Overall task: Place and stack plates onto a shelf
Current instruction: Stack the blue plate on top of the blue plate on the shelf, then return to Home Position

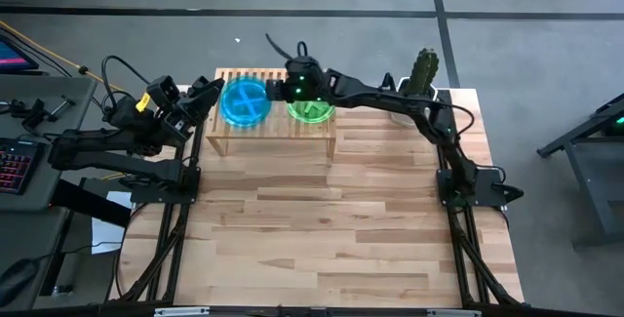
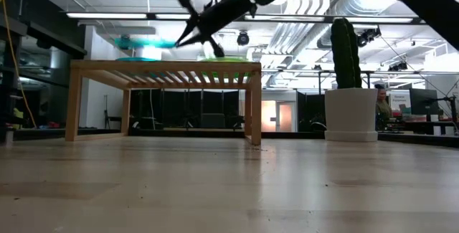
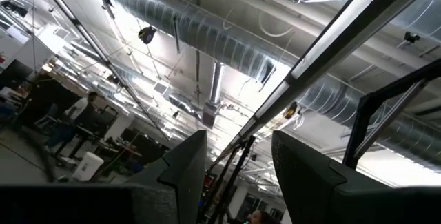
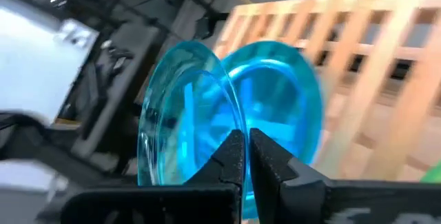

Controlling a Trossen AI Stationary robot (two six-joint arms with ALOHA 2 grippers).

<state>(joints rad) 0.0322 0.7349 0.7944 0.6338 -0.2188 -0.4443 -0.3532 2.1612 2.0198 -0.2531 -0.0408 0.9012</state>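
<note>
A pale butcher-block wooden tabletop (image 1: 322,229) is seen bare across its near half, in a workshop with grey flooring and silver ceiling ducts. Toward the far edge, a low light-wood bamboo shelf with a slatted top and solid side legs (image 1: 276,134) is set. At the far right corner, a tall green cactus in a white pot (image 1: 421,75) is stood.

On the shelf's left end, a stack of round translucent cyan-blue plastic plates (image 1: 245,101) is seen; how many are in it cannot be told. On the right half of the slats, round translucent yellow-green plastic plates (image 1: 312,111) are seen, partly covered by the arm.

The right gripper (image 4: 245,156) is held over the middle of the shelf, its fingers pinched narrowly on the rim of one cyan-blue plate (image 4: 187,114), carried tilted just beside the blue stack. The left gripper (image 1: 203,96) is parked off the table's far left corner, pointed up at the ceiling, its fingers parted with nothing between them.

A risk is judged in the thin rim grip: the tilted plate could slip or swing before it is levelled. A release off-centre could leave it leaning on the stack's edge. A nudge could push the stack toward the shelf's left end.
</note>
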